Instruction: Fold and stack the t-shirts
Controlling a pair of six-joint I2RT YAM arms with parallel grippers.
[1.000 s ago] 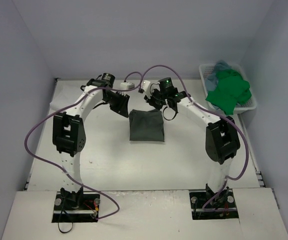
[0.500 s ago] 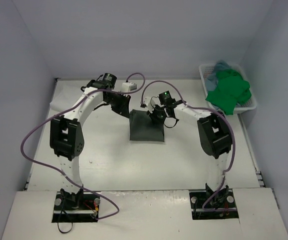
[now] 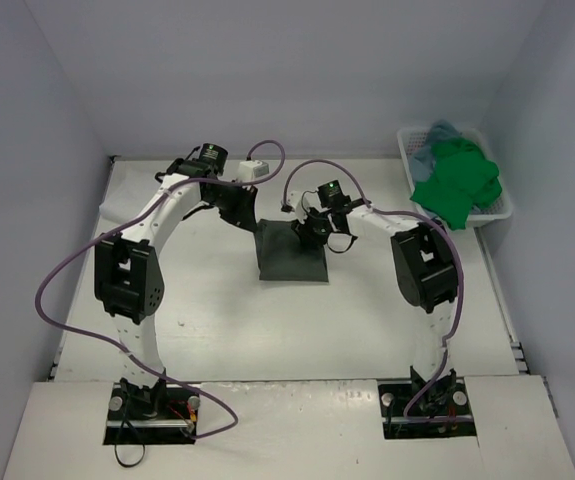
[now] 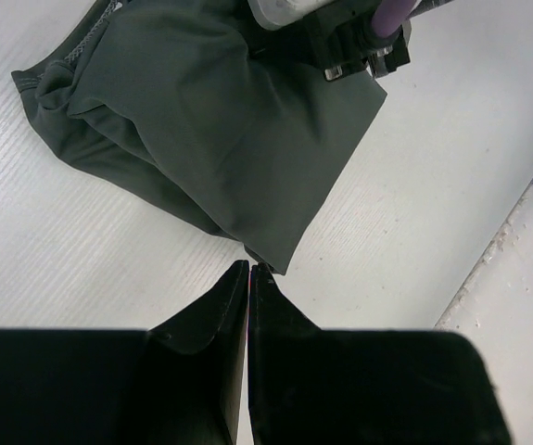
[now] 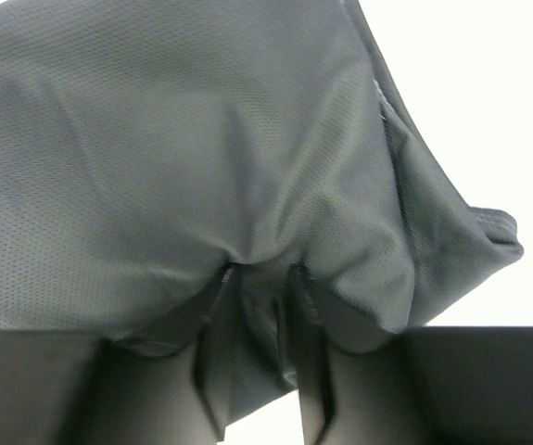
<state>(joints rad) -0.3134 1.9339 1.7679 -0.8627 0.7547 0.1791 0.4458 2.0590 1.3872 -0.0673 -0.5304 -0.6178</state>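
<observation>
Two grippers on dark grey t-shirt (image 3: pixel 292 258), likely mid-fold: right gripper (image 5: pixel 259 274) slightly open on bunched cloth; left gripper (image 4: pixel 250 270) pressed together at shirt corner, hold on cloth unclear. Next: draw edge over evenly.

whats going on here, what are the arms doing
Both arms are at the dark grey t-shirt mid-table. The right gripper is slightly open on its fabric; the left gripper is closed at a corner, grip unclear. A green shirt and others sit in the basket at far right.
</observation>
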